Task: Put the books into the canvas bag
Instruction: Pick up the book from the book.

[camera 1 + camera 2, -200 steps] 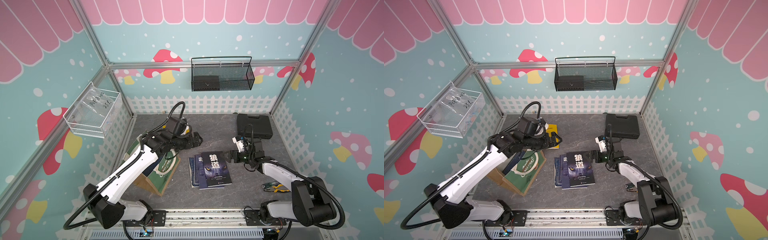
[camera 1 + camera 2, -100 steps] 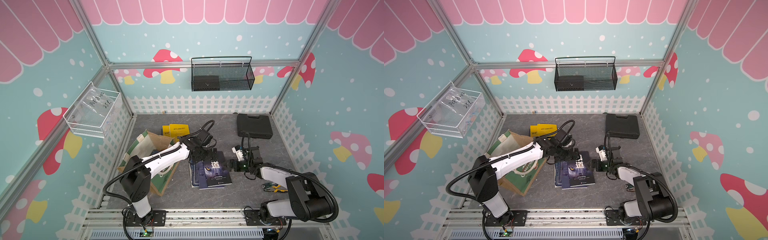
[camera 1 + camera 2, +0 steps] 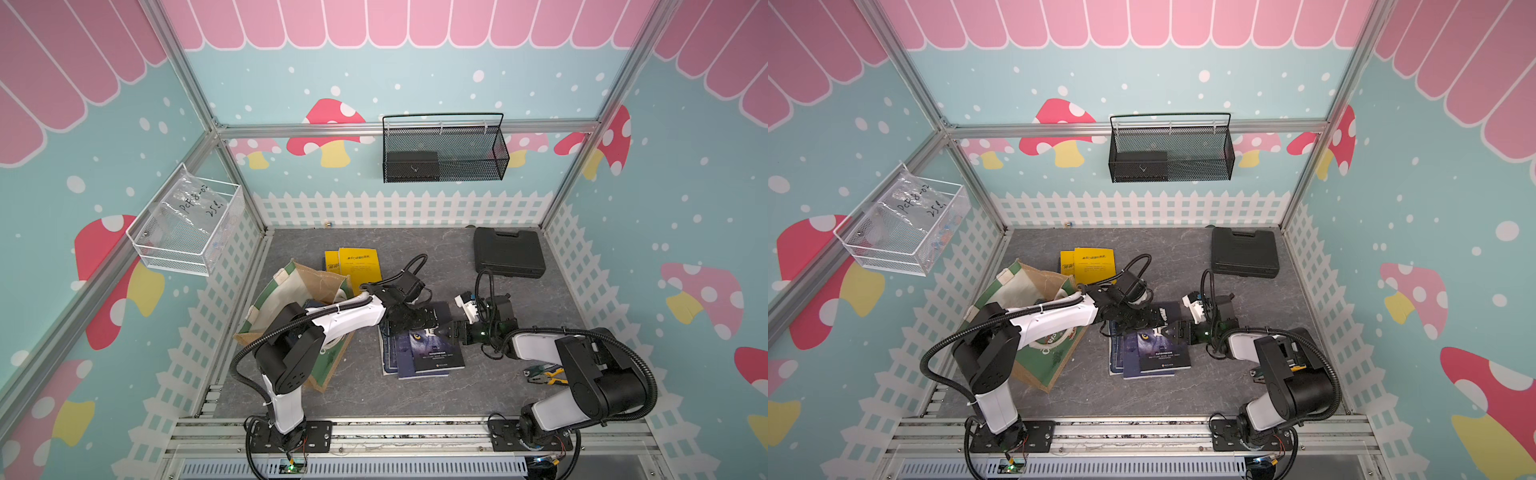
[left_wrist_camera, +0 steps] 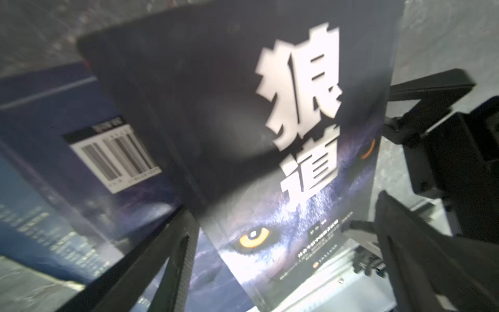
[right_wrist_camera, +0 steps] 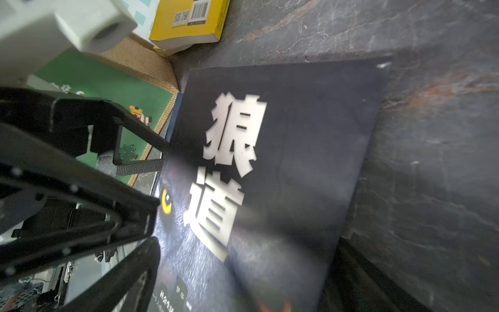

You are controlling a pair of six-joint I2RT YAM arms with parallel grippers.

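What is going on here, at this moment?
A robot is packing books into a bag. The left pincer and the right pincer are both open and low at the wolf book, one from each side; neither holds it. That book lies on top of a few blue books. Two yellow books lie near the bag, not yet packed.

Teal walls (image 3: 415,70) carry pink scallops on top, red mushrooms (image 3: 328,133) and a white picket fence (image 3: 399,208) at the base. Aluminium rails (image 3: 540,126) frame them. The worktop (image 3: 415,395) is grey marbled stone. A black mesh basket (image 3: 465,153) hangs on the back wall, and a white wire basket (image 3: 166,255) on a side wall.
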